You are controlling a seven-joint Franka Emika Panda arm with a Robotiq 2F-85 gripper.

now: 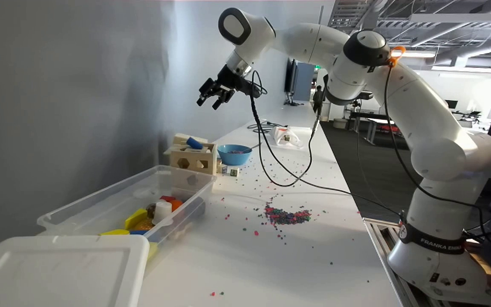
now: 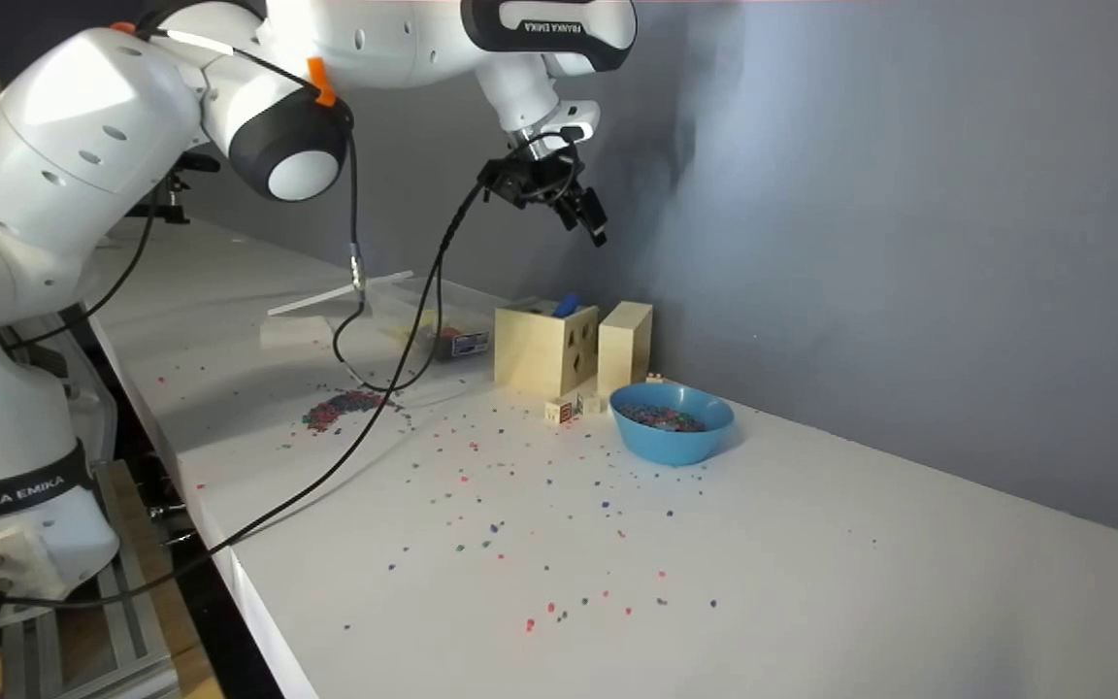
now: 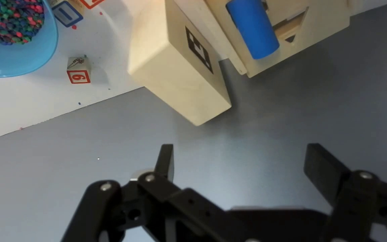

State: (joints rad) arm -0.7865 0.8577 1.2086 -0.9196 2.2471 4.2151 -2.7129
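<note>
Along wrist view's bottom: claw point(image 3: 241, 161) spread wide, empty. Top, right of centre: cylinder point(image 3: 254, 29), long axis steep, lower end slanting right.

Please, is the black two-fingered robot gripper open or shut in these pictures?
Open: in the wrist view, the black two-fingered gripper has its fingers wide apart, with the grey wall visible between them.

I hold my gripper point(image 1: 208, 102) spread apart, well above a wooden shape sorter point(image 1: 192, 164) topped by a blue cylinder point(image 1: 194, 143); a blue bowl point(image 1: 233, 160) stands near it, and coloured pellets point(image 1: 286, 217) lie heaped on the white table point(image 1: 211, 251).
</note>
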